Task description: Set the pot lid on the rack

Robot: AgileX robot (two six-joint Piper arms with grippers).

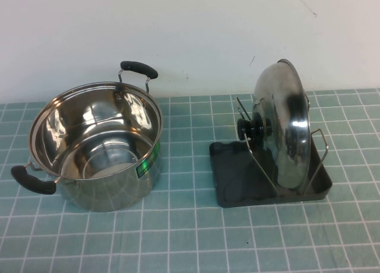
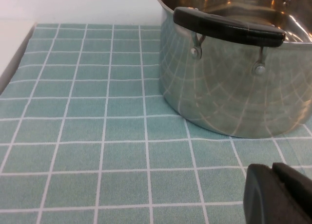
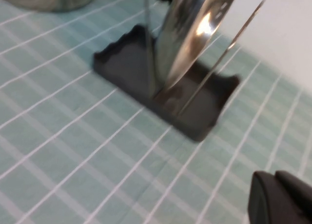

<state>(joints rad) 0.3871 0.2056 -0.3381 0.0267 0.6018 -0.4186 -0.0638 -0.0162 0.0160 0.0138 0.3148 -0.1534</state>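
The views show you the pot lid [image 1: 284, 127] upright on edge in the rack [image 1: 270, 177] — right of the pot [image 1: 98, 145], left gripper [image 2: 278, 195] closed beside the pot, right gripper [image 3: 280, 199] closed near the rack — both empty.

The pot lid [image 1: 284, 127] stands on edge in the rack [image 1: 270, 177], right of the pot [image 1: 98, 145].

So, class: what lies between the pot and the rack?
Only bare tiled cloth separates the pot from the rack holding the lid, seen in the high view.
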